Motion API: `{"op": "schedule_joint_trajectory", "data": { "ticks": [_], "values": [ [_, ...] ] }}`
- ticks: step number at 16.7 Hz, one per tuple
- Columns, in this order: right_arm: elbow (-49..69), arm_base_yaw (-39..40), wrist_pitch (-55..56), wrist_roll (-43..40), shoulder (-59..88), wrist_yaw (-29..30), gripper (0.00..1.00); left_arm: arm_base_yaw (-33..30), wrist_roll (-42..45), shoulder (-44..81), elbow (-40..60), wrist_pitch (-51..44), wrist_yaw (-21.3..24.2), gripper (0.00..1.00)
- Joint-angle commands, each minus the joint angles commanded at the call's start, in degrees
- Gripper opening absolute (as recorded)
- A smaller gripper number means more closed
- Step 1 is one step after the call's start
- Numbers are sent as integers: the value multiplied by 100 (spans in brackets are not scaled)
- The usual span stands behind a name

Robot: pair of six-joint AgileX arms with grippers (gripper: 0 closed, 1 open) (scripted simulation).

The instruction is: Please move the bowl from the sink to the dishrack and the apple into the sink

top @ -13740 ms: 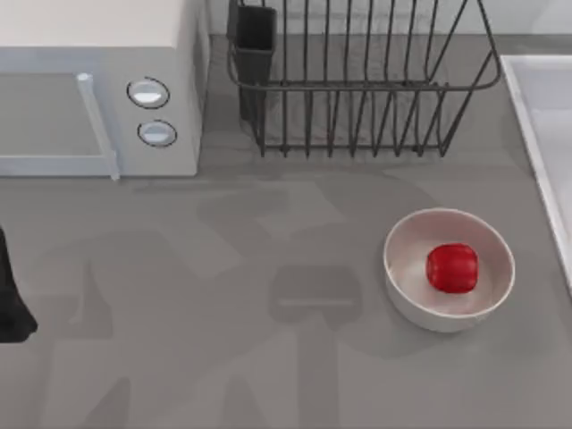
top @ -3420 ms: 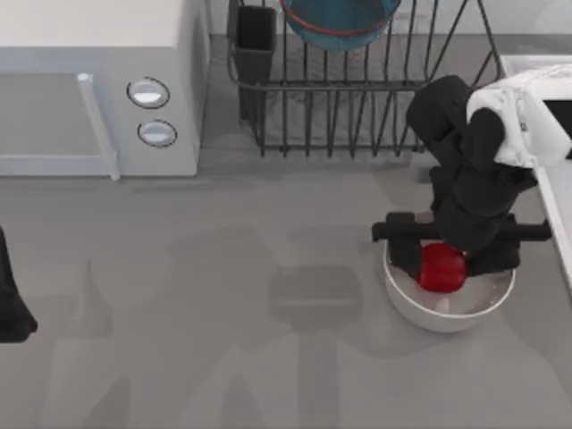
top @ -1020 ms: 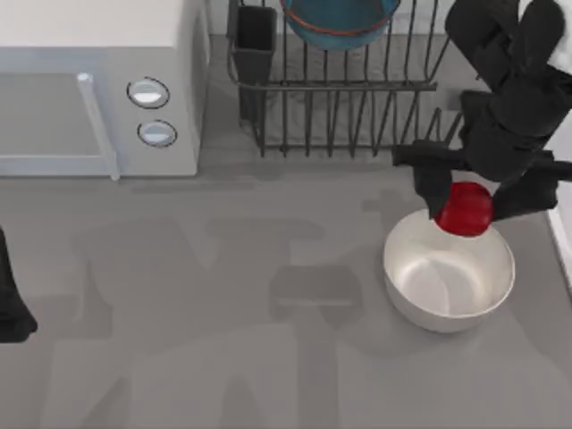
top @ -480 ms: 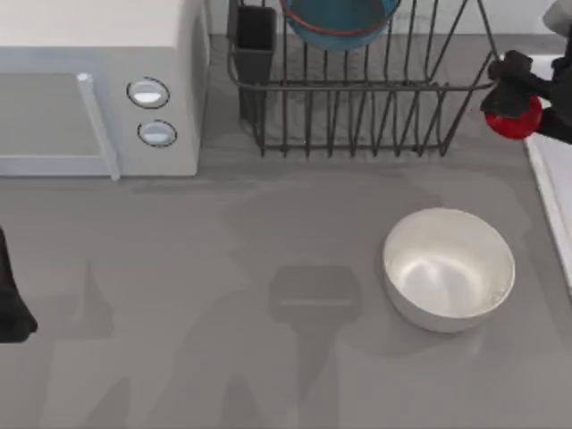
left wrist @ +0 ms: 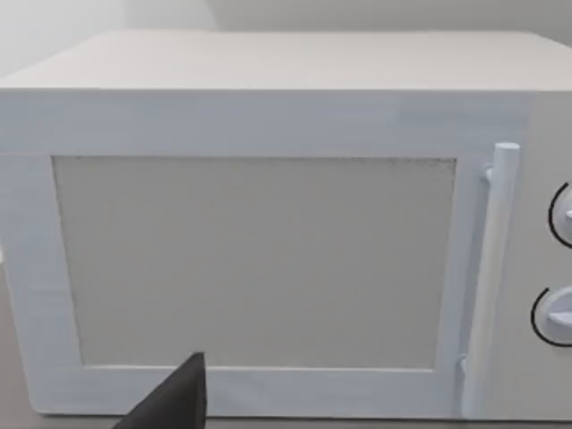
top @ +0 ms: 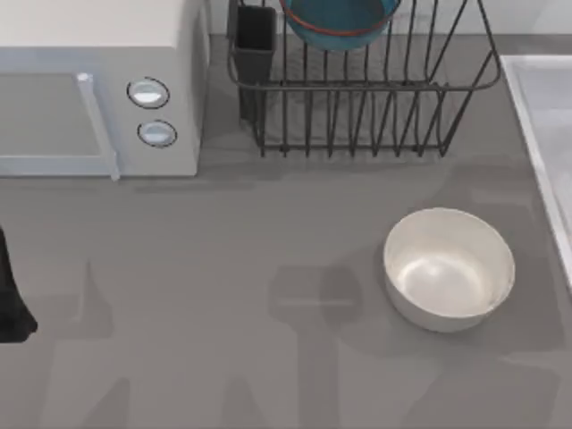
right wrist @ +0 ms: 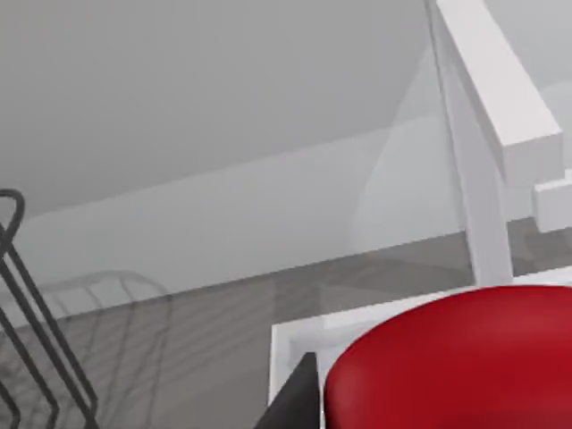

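Note:
The blue bowl (top: 340, 20) with its reddish rim stands in the dark wire dishrack (top: 357, 98) at the back of the table. The sink (top: 547, 134) lies at the right edge, partly in view. In the right wrist view the red apple (right wrist: 456, 357) looms close, with my right gripper (right wrist: 429, 413) shut on it and one dark finger (right wrist: 293, 402) beside it. Behind the apple runs the sink's white rim (right wrist: 299, 338). My left arm (top: 9, 304) stays parked at the table's left edge.
A white bowl (top: 450, 268) sits in front of the dishrack, near the sink. A white microwave (top: 98, 89) fills the back left. A dark utensil cup (top: 255, 36) stands at the rack's left corner. A white upright fitting (right wrist: 483, 134) rises by the sink.
My right gripper lifted the apple out of the white bowl and carried it right toward the sink, leaving the top view. The left arm has not moved.

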Motion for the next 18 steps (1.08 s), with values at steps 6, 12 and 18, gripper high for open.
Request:
{"op": "schedule_joint_trajectory", "data": {
  "ticks": [6,12,18],
  "values": [
    [-1400,-1002,2133,-895,-673,-455,0,0,0,0,0,0,0,100],
    [-1703,-1100,2440,-1131,-825,-634,0,0,0,0,0,0,0,100],
    [-1759,-1102,3080,-1114,-158,-636,0,0,0,0,0,0,0,100]
  ]
}}
